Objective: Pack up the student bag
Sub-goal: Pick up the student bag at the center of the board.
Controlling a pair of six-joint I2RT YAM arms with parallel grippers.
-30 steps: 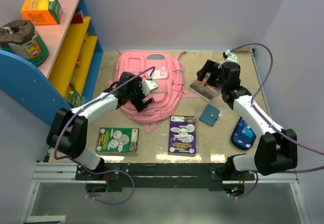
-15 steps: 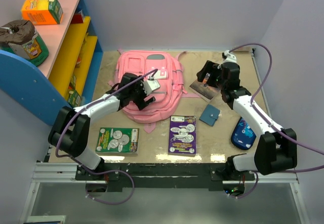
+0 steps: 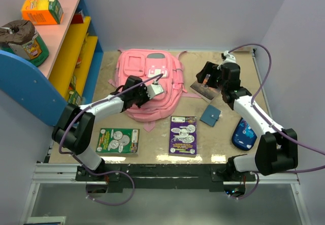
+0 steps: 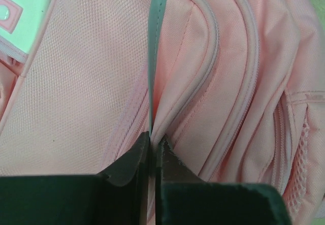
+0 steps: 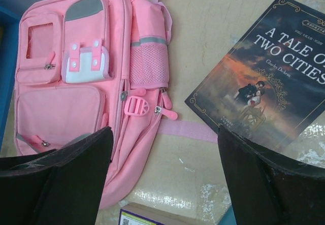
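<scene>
The pink student bag (image 3: 152, 75) lies flat at the back middle of the table, front pockets and white patch facing up. My left gripper (image 3: 148, 94) rests on its lower part. In the left wrist view the jaws (image 4: 154, 139) are shut on a fold of pink fabric (image 4: 101, 83) with a thin grey strip (image 4: 156, 42) running into them. My right gripper (image 3: 205, 75) hangs open to the right of the bag. In its wrist view it (image 5: 163, 131) holds nothing, with the bag (image 5: 76, 108) and a pink strap (image 5: 188, 132) below it.
A dark novel (image 3: 205, 90) (image 5: 264, 83) lies right of the bag. A purple book (image 3: 183, 135), a green book (image 3: 119, 140), a small teal wallet (image 3: 210, 115) and a blue pouch (image 3: 244, 133) lie near the front. A blue and yellow shelf (image 3: 61, 52) stands at the left.
My left gripper has gone down onto the bag and shut on a fold of its fabric. The right arm has hardly moved.
</scene>
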